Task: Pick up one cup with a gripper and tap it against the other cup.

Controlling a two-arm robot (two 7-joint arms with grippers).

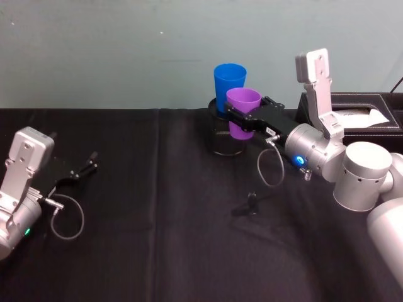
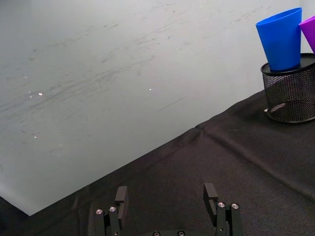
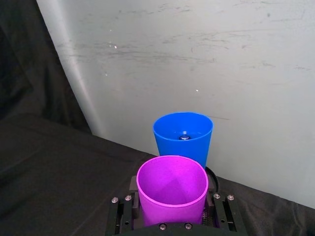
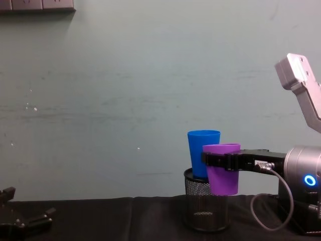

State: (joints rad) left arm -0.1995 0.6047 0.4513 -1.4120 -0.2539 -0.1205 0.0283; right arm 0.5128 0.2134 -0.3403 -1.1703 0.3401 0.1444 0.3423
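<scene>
My right gripper is shut on the purple cup and holds it upright in the air, above the table. The blue cup stands on an upturned black mesh holder just behind and left of it. In the chest view the purple cup overlaps the blue cup; whether they touch I cannot tell. From the right wrist, the purple cup sits between the fingers with the blue cup right behind it. My left gripper rests open at the table's left side.
A black box with white paper stands at the back right, behind my right arm. A small black clip lies on the black cloth in the middle. The wall rises directly behind the mesh holder.
</scene>
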